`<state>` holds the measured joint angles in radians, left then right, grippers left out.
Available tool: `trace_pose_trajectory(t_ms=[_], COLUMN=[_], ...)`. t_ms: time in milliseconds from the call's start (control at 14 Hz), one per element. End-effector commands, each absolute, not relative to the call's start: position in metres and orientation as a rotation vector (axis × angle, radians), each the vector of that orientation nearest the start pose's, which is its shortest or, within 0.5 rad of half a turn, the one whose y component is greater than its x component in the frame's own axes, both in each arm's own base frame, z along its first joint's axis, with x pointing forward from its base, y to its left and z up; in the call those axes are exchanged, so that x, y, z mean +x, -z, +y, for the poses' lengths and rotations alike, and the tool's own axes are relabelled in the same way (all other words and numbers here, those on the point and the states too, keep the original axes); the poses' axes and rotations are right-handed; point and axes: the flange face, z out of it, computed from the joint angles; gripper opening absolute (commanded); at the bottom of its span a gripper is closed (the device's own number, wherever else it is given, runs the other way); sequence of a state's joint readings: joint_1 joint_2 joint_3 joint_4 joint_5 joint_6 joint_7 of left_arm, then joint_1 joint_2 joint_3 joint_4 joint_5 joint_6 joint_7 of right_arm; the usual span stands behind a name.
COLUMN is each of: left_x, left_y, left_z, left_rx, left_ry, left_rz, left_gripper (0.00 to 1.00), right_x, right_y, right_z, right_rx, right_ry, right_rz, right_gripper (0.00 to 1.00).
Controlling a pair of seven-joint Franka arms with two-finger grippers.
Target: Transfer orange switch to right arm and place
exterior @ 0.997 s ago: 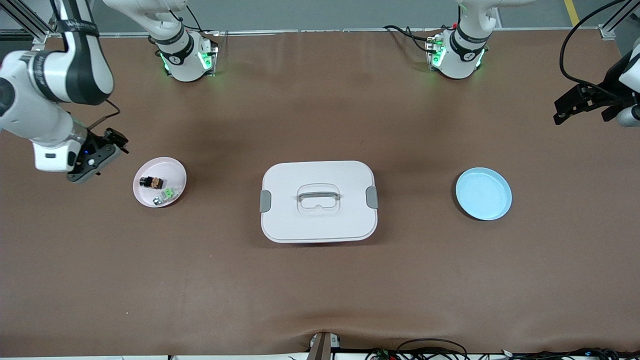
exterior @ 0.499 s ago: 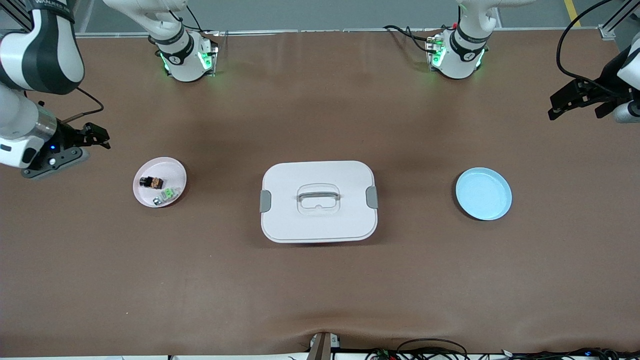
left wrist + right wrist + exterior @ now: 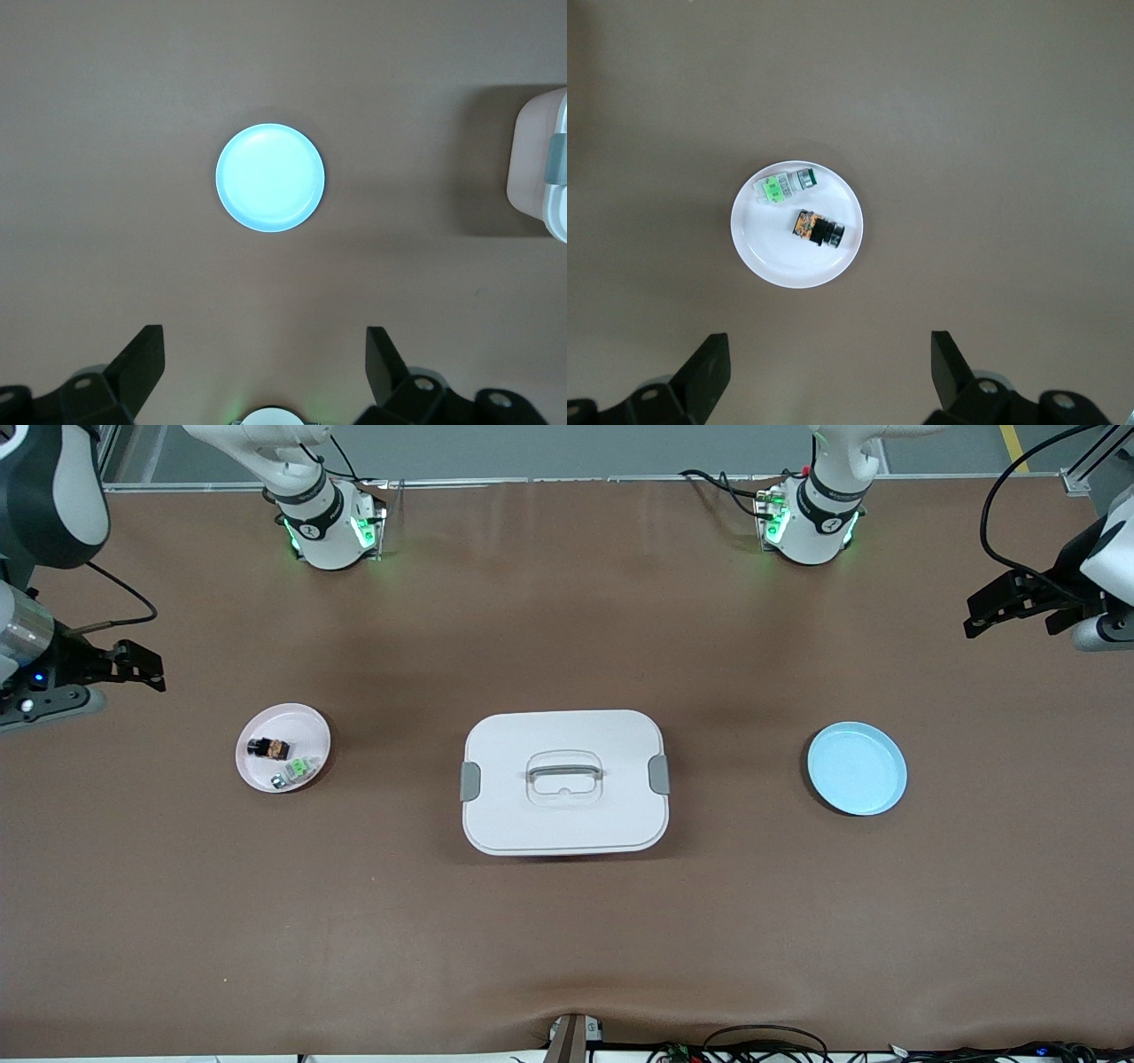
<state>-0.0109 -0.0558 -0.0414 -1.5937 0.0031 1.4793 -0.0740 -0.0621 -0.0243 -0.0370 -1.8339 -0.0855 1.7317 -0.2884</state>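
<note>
Over the last second the right gripper (image 3: 124, 669) has drawn away from the pink plate (image 3: 306, 722) and lifted toward the right arm's end of the table, leaving the orange switch (image 3: 269, 748) lying on that plate beside the small green-and-clear part (image 3: 301, 767); the left gripper (image 3: 997, 607) has stayed almost still over the left arm's end; judged from this, the placing looks done and the right arm appears to be retreating, though that is only a reading of how things lie; the switch rests on its side, touching nothing but the plate, well apart from the white lidded box (image 3: 564, 781) at the table's middle and from the empty blue plate (image 3: 857, 768) toward the left arm's end; the right arm stands folded high with its wrist pointing down, its fingers (image 3: 709, 372) spread wide and holding nothing, the plate and switch (image 3: 817, 228) lying below them in its wrist view; the left arm is bent the same way, its fingers (image 3: 142, 367) equally wide apart and empty, the blue plate (image 3: 270, 178) below them.
</note>
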Motion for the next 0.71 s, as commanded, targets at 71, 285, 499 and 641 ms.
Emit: trace_pose_trajectory(t_ms=[71,285,499,641], left_x=[0.526,0.527,0.527,0.527], left_y=[-0.641,-0.641,-0.641,-0.641], left_z=[-0.031,-0.03,-0.031,-0.03], left_rx=[-3.143,-3.143,-3.143,-3.143], left_ry=[-0.107,-0.107,-0.107,-0.107], left_rz=[-0.023,-0.025,-0.023,-0.025], left_gripper=[1.0,1.0,1.0,1.0], right_x=[0.557,0.559,0.557,0.552], right_y=[-0.54,-0.575,-0.582,-0.583], right_z=[-0.069,-0.078,-0.075,-0.076], right_rx=[-3.206,-3.212,-3.181,-3.142], right_ry=[-0.154,-0.083,-0.097,-0.135], right_rz=[-0.136,-0.104,-0.103,-0.086], right_gripper=[1.0,1.0,1.0,1.0])
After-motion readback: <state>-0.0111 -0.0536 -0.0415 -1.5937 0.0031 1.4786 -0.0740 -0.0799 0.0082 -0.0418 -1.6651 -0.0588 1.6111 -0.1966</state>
